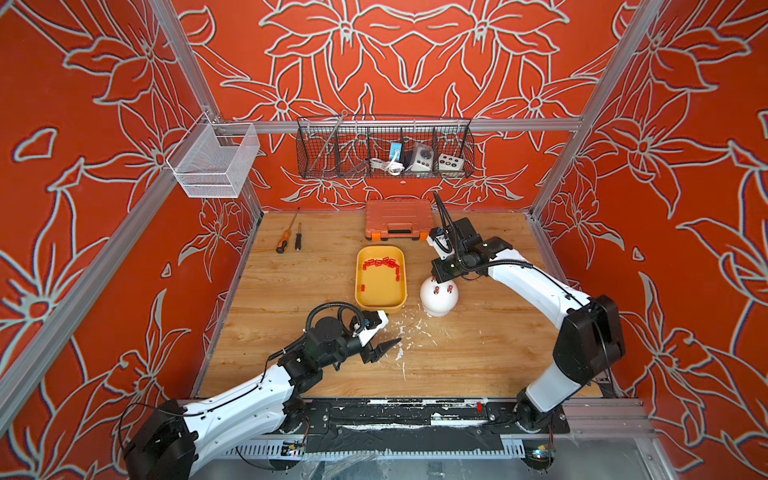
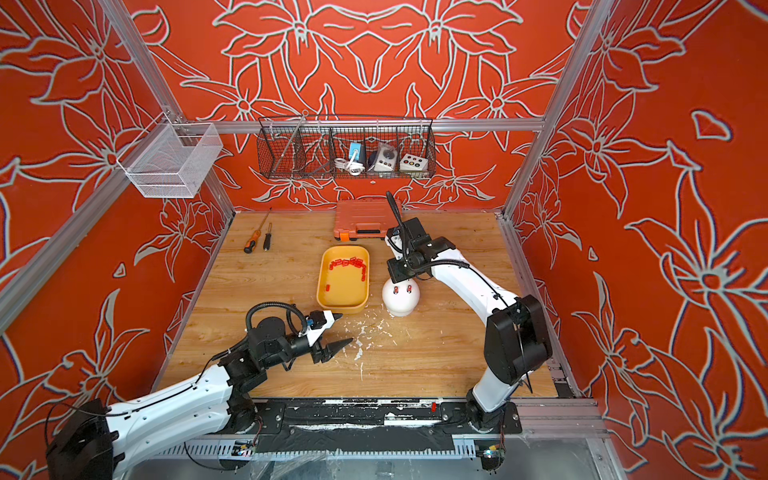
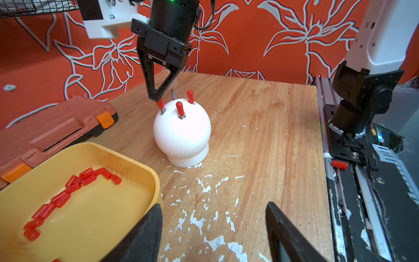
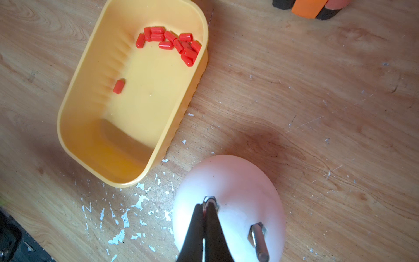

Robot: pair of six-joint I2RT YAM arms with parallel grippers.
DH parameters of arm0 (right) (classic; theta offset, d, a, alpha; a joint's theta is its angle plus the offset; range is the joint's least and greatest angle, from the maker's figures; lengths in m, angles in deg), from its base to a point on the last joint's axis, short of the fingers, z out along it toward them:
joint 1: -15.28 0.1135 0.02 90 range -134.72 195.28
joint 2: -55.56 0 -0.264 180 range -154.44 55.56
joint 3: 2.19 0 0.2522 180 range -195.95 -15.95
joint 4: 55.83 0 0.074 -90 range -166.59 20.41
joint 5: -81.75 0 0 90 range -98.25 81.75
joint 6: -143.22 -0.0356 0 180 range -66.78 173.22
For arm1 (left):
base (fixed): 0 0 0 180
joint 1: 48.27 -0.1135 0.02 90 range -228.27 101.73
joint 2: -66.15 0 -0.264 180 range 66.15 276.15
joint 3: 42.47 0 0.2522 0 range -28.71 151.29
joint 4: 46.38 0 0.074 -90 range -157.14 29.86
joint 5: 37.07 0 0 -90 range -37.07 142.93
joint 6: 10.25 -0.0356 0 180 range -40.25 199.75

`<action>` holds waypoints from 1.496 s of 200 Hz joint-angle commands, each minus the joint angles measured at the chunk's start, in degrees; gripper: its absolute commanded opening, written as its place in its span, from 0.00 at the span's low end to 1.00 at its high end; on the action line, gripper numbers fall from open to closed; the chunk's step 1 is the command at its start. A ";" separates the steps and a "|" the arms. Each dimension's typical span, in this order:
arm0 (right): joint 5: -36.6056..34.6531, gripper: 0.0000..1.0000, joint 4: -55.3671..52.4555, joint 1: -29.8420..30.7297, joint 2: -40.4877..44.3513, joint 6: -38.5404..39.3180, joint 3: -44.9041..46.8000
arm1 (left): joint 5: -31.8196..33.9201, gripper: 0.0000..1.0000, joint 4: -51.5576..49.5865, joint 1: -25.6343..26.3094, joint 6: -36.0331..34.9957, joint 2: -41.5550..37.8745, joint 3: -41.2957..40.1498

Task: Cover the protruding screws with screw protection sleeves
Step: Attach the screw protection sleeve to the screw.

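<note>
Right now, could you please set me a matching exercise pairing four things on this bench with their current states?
Things:
1 right gripper
2 left gripper
3 yellow tray
4 white dome

States:
A holds loose red sleeves
B three screws capped red, plus one bare screw
C open, empty
D shut, tips at a sleeved screw

Pairs: 1-D, 2-C, 3-A, 4-B.
</note>
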 commanded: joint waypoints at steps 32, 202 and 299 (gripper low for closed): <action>-0.93 0.00 -4.11 0.27 -2.35 1.14 -1.92 | -0.59 0.70 0.44 0.31 -0.89 0.01 1.49; -0.76 0.36 0.67 0.07 2.68 -1.07 -1.96 | -0.58 0.70 0.24 0.31 -1.15 -0.07 1.49; 7.43 0.00 4.64 -1.81 -0.93 -4.39 -1.20 | -0.31 0.70 -0.34 0.31 -1.37 -0.12 1.67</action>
